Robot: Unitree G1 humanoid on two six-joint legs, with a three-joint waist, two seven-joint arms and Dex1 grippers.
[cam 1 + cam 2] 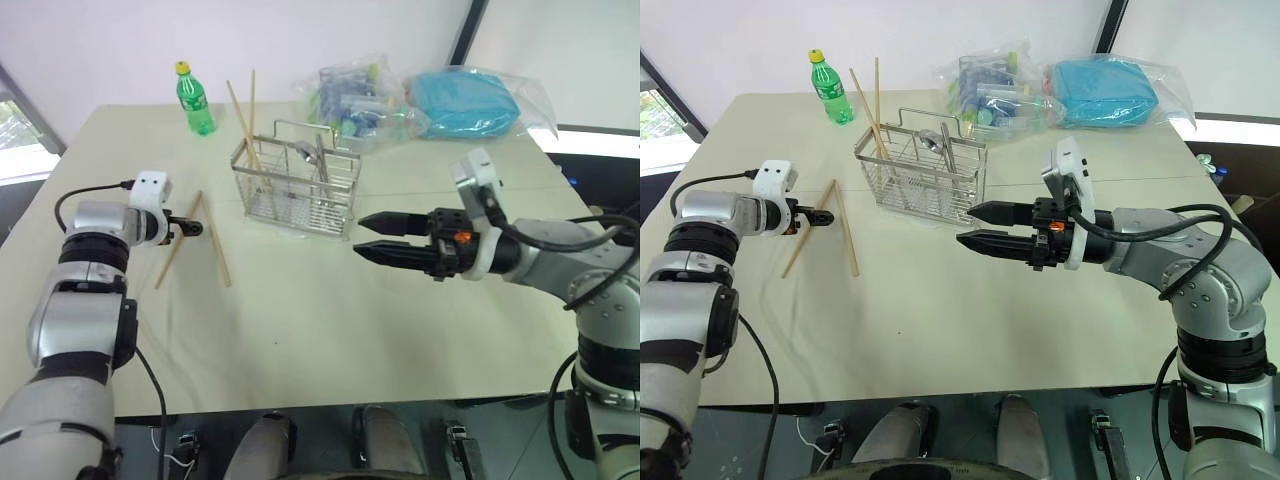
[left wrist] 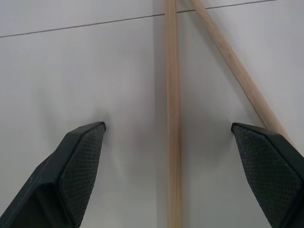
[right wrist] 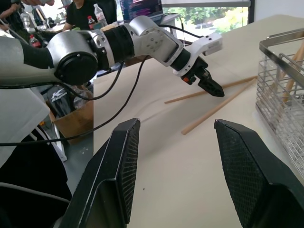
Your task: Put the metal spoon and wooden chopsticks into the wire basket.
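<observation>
- The left gripper (image 1: 192, 228) is down at the table (image 1: 300, 330) over two loose wooden chopsticks (image 1: 215, 250), its jaws spread wide and empty, with one stick running between the fingertips (image 2: 80, 156) in the left wrist view.
- To pick up cleanly, I'd say it should settle until both pads flank that one stick, then squeeze across it near the middle; the second stick angles in close to one fingertip and could get nudged or pinched along with it.
- The two sticks lie flat in a narrow V, meeting at their far ends and splaying toward the robot; each runs roughly front to back across the table.
- The wire basket (image 1: 297, 195) stands just beyond, well apart from the loose sticks; two more chopsticks (image 1: 243, 110) lean in its left end, tips up, and the metal spoon (image 1: 308, 153) already sits inside, bowl upward.
- The right gripper (image 1: 372, 237) hovers level beside the basket, pointing left, jaws parted and holding nothing.
</observation>
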